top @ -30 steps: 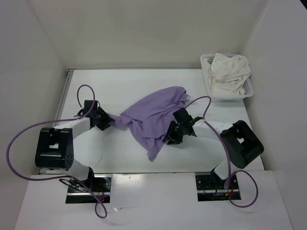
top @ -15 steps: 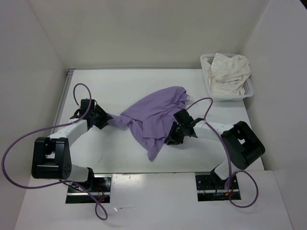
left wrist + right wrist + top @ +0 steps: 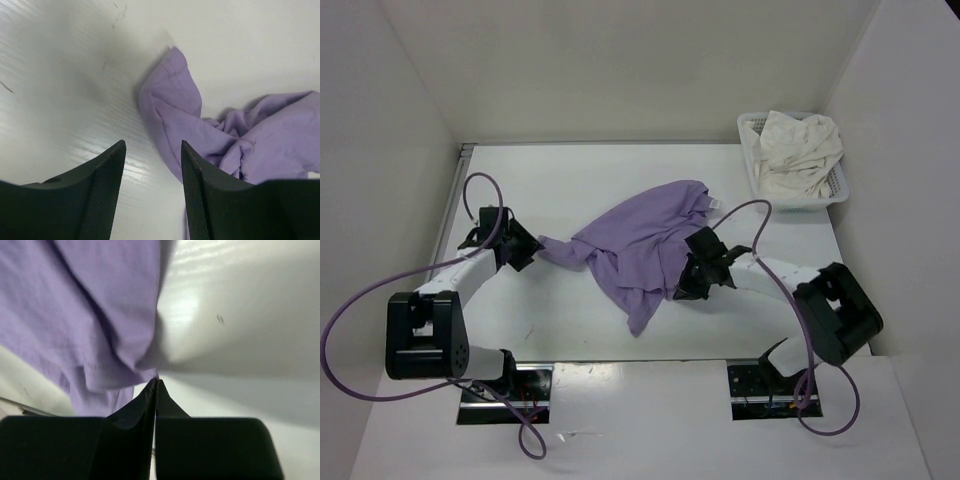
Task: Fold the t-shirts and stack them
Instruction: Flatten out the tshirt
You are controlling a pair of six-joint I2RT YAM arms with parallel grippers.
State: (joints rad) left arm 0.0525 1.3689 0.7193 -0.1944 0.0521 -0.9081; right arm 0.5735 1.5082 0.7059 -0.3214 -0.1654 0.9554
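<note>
Left gripper (image 3: 152, 148) jaws are sitting apart, soft wrinkly lavender shirt (image 3: 640, 245) lying just ahead; right gripper (image 3: 156, 385) jaws are pinching its edge.

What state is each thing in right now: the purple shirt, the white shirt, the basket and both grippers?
Lavender purple cloth t-shirt: unfolded, crumpled on the table.
Cream white cloth t-shirt: bunched up, unfolded.
White plastic mesh basket: upright, holding the cream shirt.
Left gripper: open, holding nothing; the lavender shirt's corner lies just beyond it.
Right gripper: shut on the lavender shirt's edge.
</note>
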